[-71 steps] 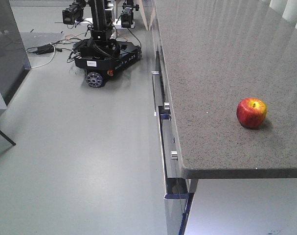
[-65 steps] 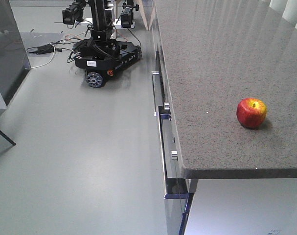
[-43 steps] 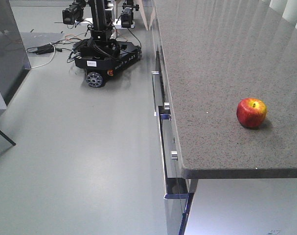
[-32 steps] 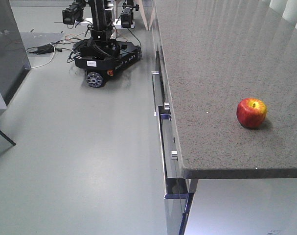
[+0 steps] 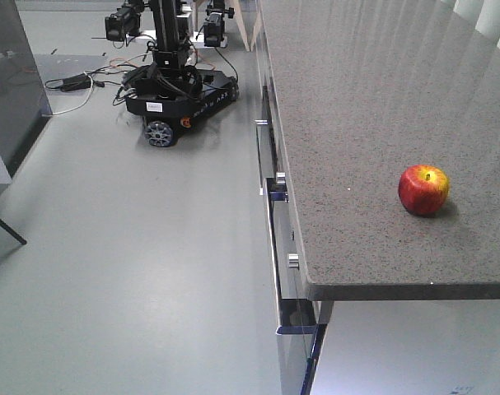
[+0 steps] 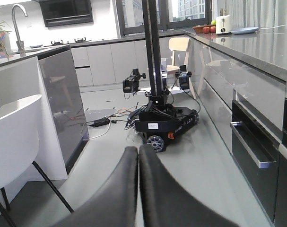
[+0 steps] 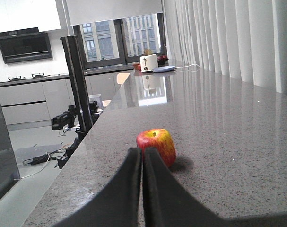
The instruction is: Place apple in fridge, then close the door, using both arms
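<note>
Grey speckled counter (image 5: 357,123) in kitchen; apple (image 5: 423,189) sits mid-right of ext. view, near the front edge, untouched.
R gripper (image 7: 142,153) fingers pressed together, apple just beyond the tips at frame centre in R wrist view. L gripper (image 6: 138,152) also together, low-centre of its view, over floor facing a wheeled robot base (image 6: 160,127). Fridge not clearly ID'd. Step looks like reach-to-grasp: spread R fingers first, centre on widest part, squeeze gently since round fruit may roll.

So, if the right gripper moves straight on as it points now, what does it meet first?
Most likely the apple, on the counter just beyond the right gripper, slightly right of its line. The gap is hard to judge.
</note>
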Controlling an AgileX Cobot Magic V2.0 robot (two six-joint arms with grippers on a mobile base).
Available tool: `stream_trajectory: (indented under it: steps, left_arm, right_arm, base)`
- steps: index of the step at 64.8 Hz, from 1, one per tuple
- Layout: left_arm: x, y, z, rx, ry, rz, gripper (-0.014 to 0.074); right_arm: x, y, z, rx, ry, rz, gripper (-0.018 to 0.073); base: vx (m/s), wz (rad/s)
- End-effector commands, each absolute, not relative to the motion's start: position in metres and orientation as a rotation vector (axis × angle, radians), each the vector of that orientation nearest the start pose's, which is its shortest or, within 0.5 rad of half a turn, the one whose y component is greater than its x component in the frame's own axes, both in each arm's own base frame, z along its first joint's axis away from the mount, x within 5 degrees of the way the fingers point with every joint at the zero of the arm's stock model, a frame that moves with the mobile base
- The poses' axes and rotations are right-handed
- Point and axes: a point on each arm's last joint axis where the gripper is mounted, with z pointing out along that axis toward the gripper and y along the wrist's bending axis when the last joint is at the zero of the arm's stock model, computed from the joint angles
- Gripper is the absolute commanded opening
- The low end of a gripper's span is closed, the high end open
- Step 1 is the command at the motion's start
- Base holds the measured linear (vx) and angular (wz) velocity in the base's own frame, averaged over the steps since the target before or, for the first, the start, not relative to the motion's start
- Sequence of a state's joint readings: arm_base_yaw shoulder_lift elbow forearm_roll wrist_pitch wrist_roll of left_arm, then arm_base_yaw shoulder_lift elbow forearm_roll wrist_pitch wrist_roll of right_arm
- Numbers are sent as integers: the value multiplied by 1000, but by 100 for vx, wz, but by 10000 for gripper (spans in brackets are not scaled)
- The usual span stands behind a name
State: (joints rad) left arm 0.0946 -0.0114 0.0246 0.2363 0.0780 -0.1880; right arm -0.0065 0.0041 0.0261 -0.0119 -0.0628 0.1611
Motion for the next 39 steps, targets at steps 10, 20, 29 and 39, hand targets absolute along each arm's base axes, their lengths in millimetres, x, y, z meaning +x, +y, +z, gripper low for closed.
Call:
stream_trajectory:
  steps: [10,20,29,39]
  left_arm:
    - [56,5,196,-46,1518,97,-6]
    - [56,5,196,-46,1518,97,-6]
    - [56,5,196,-46,1518,97,-6]
    - [56,5,196,-46,1518,97,-6]
  right_arm:
    - [57,-1,219,141,1349,153,-2]
    - [54,-2,233,231,1297,261,-2]
    - [44,0,279,205,1328,249,-2]
    - [38,2,336,127,1446,170,7]
  base:
    - [0,0]
    - [0,0]
    - [0,0]
    - [0,0]
